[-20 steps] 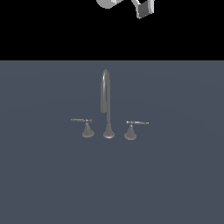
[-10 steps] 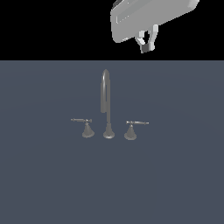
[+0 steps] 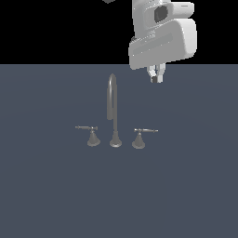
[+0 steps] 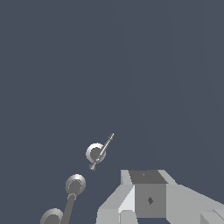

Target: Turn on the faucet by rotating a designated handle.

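Observation:
The grey metal faucet [image 3: 113,111] stands on the dark slate surface, its gooseneck spout on a flared base. The handle [image 3: 141,136] is on the exterior view's right of the spout, and its thin lever points right. Its mirror twin [image 3: 91,135] is on the left, with its lever pointing left. My gripper [image 3: 156,77] hangs above and in front of the handle, well clear of it, with its fingers together and empty. In the wrist view the handle [image 4: 99,152] shows from above, beside the spout base [image 4: 75,184], with my gripper [image 4: 146,183] near it.
The flat dark slate surface [image 3: 186,186] spreads around the faucet set. The white arm body [image 3: 162,37] fills the upper part of the exterior view, above the horizon line.
The arm has come down into the exterior view and swung. The gripper has dropped lower and closer toward the faucet's right side. The faucet and its handles have not moved.

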### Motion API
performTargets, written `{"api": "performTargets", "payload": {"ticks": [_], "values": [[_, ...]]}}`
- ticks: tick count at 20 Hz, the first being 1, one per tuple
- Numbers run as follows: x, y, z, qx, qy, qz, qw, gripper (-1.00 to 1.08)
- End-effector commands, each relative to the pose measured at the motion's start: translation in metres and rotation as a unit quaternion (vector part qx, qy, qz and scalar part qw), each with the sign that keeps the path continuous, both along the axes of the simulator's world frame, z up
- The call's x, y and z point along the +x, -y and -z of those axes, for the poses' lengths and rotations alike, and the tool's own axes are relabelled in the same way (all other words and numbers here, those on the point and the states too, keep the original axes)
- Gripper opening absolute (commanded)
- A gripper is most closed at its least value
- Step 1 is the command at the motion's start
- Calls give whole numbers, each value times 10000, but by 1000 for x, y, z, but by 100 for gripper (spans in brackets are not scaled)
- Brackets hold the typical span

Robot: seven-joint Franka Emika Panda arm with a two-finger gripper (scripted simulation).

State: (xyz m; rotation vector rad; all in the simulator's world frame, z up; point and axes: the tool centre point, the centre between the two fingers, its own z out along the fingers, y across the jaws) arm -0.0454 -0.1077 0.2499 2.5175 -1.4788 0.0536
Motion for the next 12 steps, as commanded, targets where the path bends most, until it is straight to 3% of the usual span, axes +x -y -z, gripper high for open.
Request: {"api": "performTargets", "payload": {"ticks": [1,12], "values": [[7,4,18,17,68,265,9996,-100],[29,13,97,268,367,1429,9887,-100]]}}
